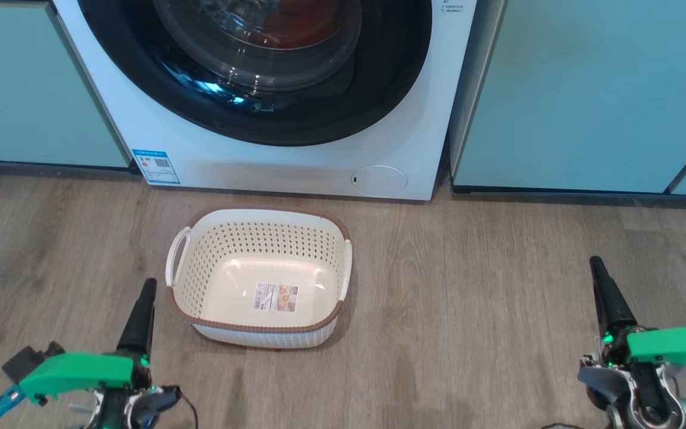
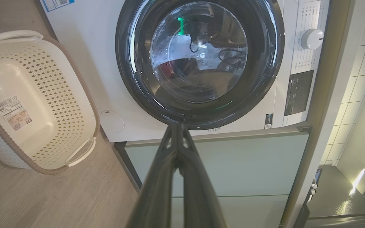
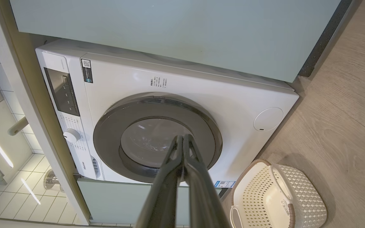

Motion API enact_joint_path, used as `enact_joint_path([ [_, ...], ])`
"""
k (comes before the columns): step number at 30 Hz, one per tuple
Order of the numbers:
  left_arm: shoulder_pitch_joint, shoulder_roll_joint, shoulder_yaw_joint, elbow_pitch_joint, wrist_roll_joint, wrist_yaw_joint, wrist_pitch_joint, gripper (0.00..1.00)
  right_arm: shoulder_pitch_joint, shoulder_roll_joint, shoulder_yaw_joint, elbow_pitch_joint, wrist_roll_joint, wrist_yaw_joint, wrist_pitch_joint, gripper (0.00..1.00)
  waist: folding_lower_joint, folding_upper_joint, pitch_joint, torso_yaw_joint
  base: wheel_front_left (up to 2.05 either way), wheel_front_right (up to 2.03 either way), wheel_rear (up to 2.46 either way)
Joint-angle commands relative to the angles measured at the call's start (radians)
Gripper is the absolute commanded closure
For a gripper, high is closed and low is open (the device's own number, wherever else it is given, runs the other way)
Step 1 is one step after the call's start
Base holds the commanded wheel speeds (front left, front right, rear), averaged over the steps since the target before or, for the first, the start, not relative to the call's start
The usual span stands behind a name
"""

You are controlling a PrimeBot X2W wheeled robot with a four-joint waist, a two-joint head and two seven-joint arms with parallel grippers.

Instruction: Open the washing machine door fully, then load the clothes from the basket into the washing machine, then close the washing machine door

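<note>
Basket [image 1: 259, 238] rim near washing machine [image 1: 259, 170] front, wood floor [image 1: 468, 298] either side

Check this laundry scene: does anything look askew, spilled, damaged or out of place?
Nothing stands out. The basket sits upright and empty on the floor before the washing machine, whose door is shut, with red fabric behind its glass.

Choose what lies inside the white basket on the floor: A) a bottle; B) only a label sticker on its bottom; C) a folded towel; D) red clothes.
B: the bottom of the basket is bare apart from the label sticker.
</note>
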Motion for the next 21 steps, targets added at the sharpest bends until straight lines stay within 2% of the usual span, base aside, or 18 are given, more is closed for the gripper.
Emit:
enact_joint_path([
  [1, -0.06, 0.012, 0.032, -0.029, -0.028, -0.007, 0.011, 1.0, -0.055, -0.007, 0.015, -0.04, 0.028, 0.0, 0.011, 1.0, 0.0, 0.0, 0.0, 0.0, 0.0, 0.0, 0.0],
  [14, -0.076, 0.014, 0.051, -0.023, -0.158, -0.011, 0.047, 1.0, -0.057, -0.007, 0.013, -0.047, 0.157, 0.0, 0.049, 1.0, 0.0, 0.0, -0.001, 0.0, 0.0, 0.0, 0.0],
  [21, -0.076, 0.014, 0.051, -0.023, -0.158, -0.011, 0.047, 1.0, -0.057, -0.007, 0.013, -0.047, 0.157, 0.0, 0.049, 1.0, 0.0, 0.0, -0.001, 0.0, 0.0, 0.0, 0.0],
])
